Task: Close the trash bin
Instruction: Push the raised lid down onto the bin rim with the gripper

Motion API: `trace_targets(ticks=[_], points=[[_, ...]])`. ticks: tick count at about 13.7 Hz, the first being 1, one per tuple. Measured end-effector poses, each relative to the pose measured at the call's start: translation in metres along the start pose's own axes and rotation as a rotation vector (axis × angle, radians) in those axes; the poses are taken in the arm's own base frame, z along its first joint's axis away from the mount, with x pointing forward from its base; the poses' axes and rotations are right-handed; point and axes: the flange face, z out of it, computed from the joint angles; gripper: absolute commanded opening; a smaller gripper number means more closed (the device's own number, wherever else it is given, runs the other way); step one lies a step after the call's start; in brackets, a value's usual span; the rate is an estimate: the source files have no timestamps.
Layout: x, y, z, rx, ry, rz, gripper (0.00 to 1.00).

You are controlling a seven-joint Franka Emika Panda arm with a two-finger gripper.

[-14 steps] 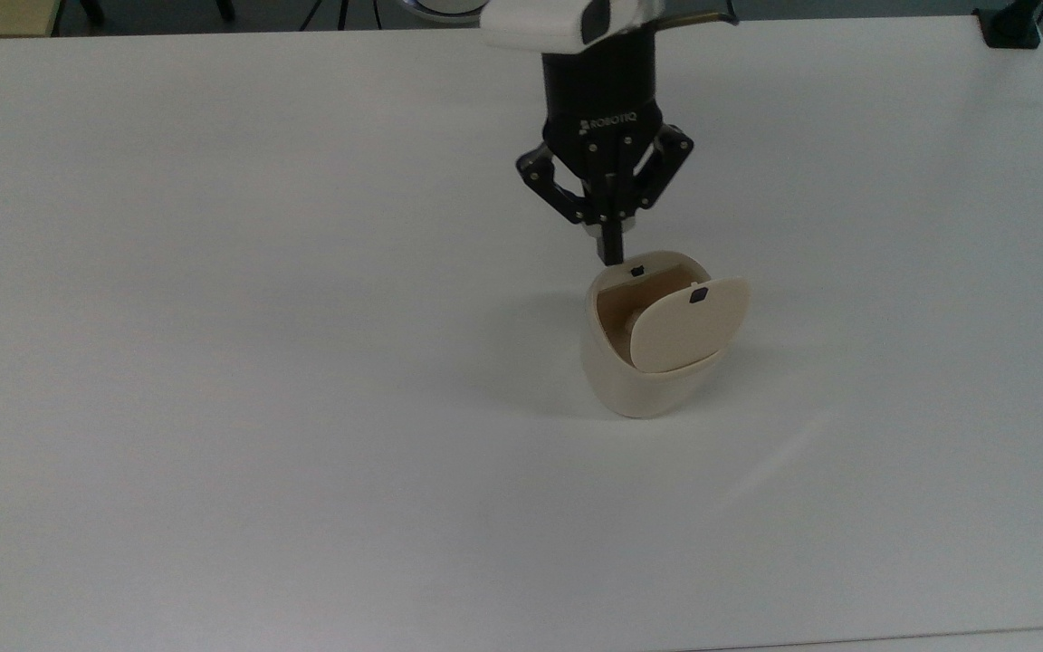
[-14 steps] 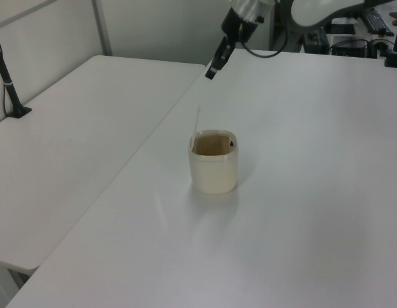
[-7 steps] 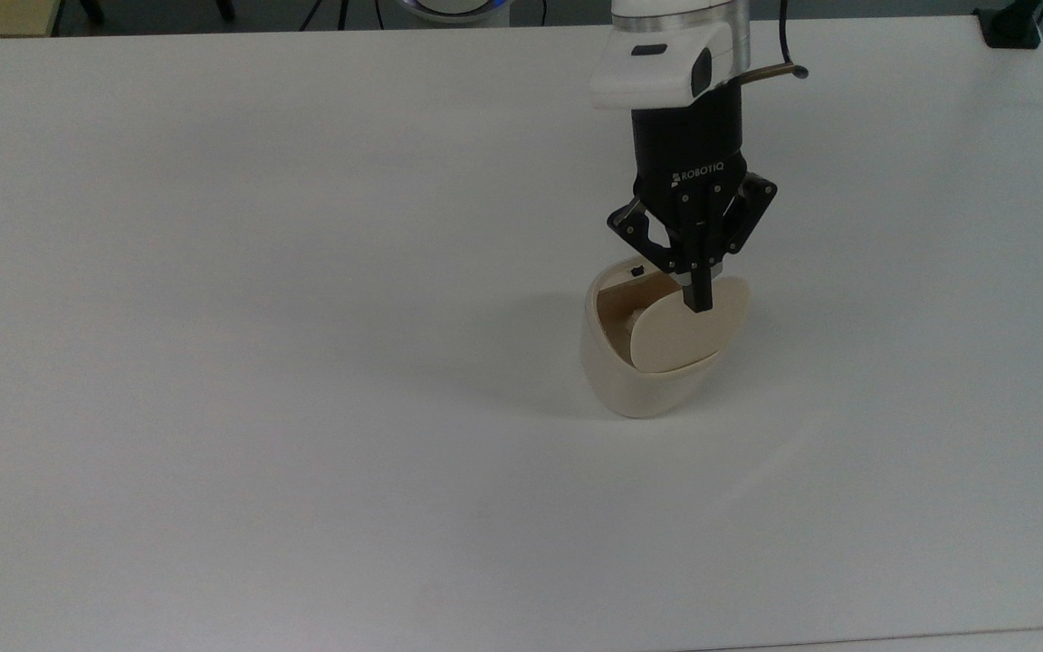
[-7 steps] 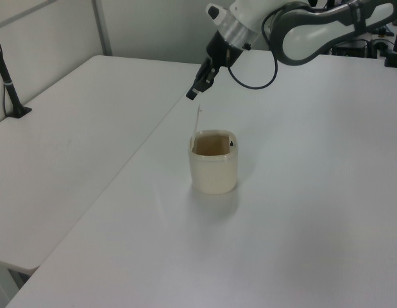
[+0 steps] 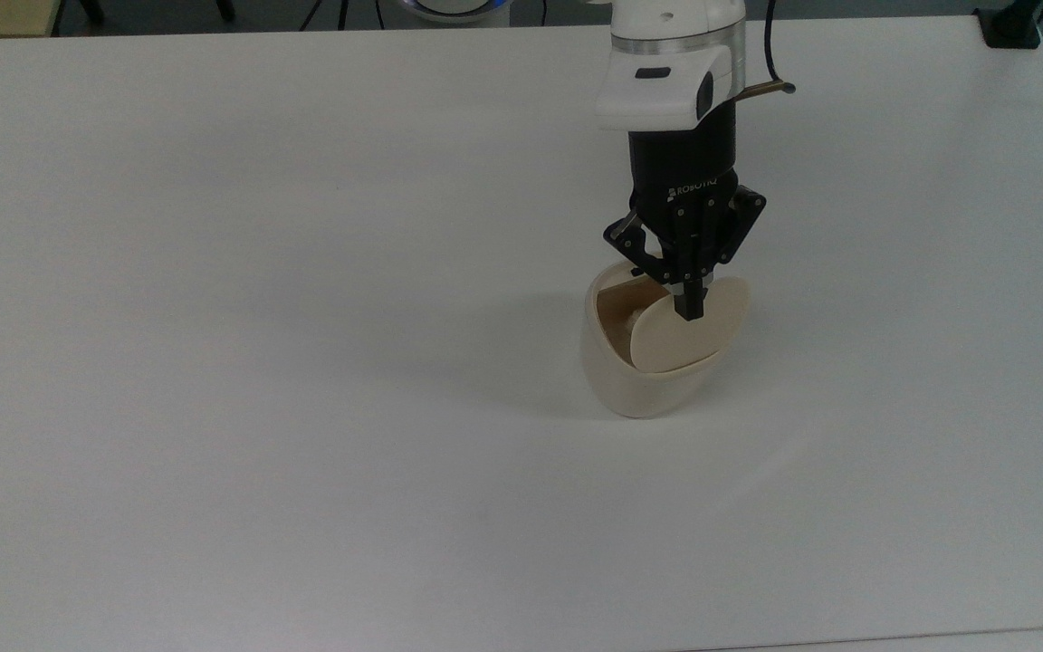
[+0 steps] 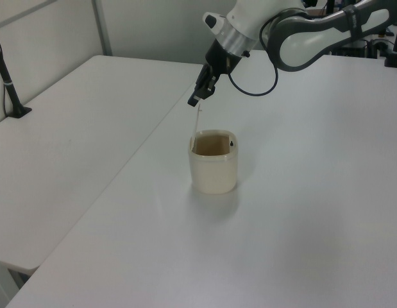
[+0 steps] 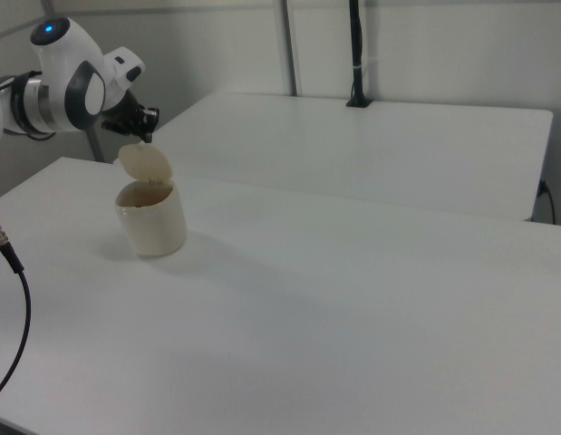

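Here the trash bin (image 6: 213, 168) stands upright, lid (image 5: 686, 328) raised vertically.

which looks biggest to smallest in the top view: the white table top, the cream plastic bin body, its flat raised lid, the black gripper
1. White table top.
2. Black gripper, though it sits nearer the camera, so unsure.
3. Cream plastic bin body.
4. Flat raised lid.

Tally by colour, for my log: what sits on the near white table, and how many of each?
Cream-beige: 1, the trash bin, lid standing open.
Black: 0, the gripper is in the air at the lid's top edge.
Total: 1.
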Motion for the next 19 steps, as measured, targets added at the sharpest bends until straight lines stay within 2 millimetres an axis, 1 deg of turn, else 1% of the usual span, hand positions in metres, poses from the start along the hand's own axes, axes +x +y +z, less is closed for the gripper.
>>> trace_targets(ticks=[4, 10, 14, 17, 19], points=[[-0.011, -0.001, 0.009, 0.007, -0.093, -0.005, 0.0], [-0.027, -0.002, 0.018, 0.02, -0.24, -0.022, 0.0], [-0.048, -0.005, 0.039, 0.031, -0.312, -0.041, 0.0], [-0.057, -0.006, 0.056, 0.036, -0.34, -0.043, 0.0], [-0.057, -0.006, 0.055, 0.036, -0.34, -0.044, 0.0]])
